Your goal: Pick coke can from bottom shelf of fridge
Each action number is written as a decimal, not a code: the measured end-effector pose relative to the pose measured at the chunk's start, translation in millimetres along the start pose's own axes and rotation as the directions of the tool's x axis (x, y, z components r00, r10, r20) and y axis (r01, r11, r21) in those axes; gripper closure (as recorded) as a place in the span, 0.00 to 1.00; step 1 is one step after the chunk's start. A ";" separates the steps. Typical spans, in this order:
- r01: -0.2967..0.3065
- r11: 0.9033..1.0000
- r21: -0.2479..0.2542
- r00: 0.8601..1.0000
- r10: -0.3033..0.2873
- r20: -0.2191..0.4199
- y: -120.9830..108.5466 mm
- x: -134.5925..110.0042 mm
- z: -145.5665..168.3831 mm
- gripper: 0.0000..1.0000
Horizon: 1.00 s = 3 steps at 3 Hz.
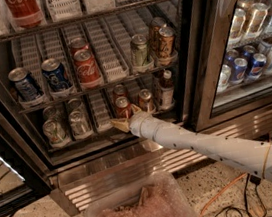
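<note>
The fridge [205, 60] stands with its left door open. On the bottom shelf [104, 135], in white ribbed lane trays, a small red coke can [122, 106] stands in a middle lane, with a second red can [119, 90] behind it. My gripper [127, 118] reaches in from the right at the shelf's front edge. It is open, with one tan finger [119, 126] low to the can's left and the other [136, 108] at its right. Whether the fingers touch the can I cannot tell.
A darker can [145, 99] and a bottle [165, 88] stand right of the coke can, silver cans [54, 131] to its left. The rack above holds Pepsi cans [54, 74] and Coke cans [87, 67]. A clear plastic bin [140, 211] sits on the floor below, with cables [225, 204] nearby.
</note>
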<state>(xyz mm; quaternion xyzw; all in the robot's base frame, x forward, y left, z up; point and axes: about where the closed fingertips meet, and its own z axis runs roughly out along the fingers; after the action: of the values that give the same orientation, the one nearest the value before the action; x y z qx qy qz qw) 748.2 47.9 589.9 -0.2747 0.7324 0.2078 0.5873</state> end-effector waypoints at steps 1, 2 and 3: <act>-0.002 1.000 0.011 1.000 0.002 0.013 -2.6 -3.6 3.3 0.61; -0.008 1.000 0.019 1.000 0.007 0.024 -3.4 -6.7 10.7 0.81; -0.015 1.000 0.021 0.999 0.014 0.029 -3.7 -8.0 19.0 0.79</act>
<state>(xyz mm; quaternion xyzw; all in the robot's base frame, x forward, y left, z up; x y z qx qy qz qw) 766.0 58.3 593.5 -0.2601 0.7280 0.2083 0.5991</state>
